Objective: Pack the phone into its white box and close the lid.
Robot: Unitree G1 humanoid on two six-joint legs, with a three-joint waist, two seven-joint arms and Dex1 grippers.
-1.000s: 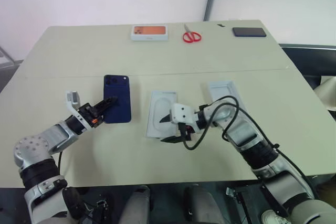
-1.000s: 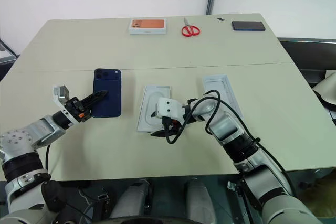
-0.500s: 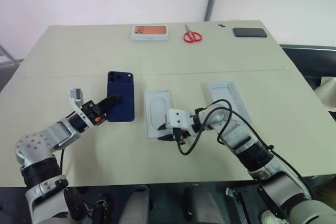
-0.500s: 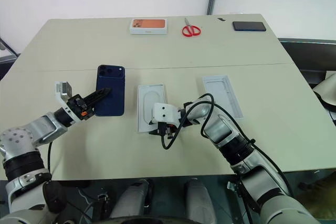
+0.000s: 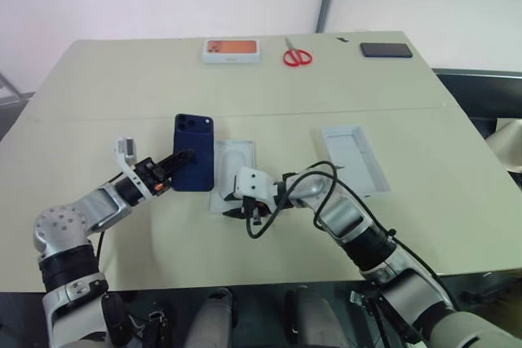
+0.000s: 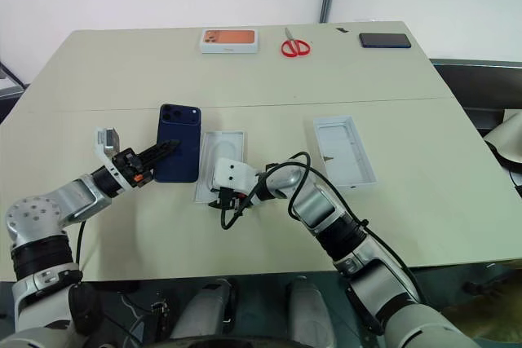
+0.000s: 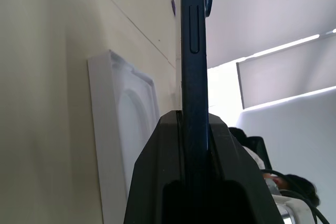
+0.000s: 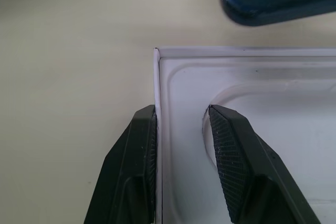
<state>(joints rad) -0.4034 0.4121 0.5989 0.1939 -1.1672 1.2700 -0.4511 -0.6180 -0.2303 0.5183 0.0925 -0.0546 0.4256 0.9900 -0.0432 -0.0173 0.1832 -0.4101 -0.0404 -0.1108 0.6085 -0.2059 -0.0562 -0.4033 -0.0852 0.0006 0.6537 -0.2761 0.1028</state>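
Pale beige table (image 5: 122,87), white wall behind. My left gripper (image 5: 181,158) clamps the middle of the phone's left long edge, fingers flat on both faces; the phone sticks out level, off the table top, glossy blue back up, camera cluster at the far end. Just to its right lies the white box (image 5: 249,152), open, with an insert with an oval recess (image 5: 231,167) seated in it; the phone's long side runs beside the box's left wall. My right gripper (image 8: 181,111) sits at the box's near left corner, jaws part open around the wall, one finger outside, the other inside at the recess rim. The lid (image 5: 355,159) lies inside-up, well right of the box. Far edge: white box with an orange picture (image 5: 232,50), red scissors (image 5: 298,56), black phone (image 5: 387,50). Print too small to read.
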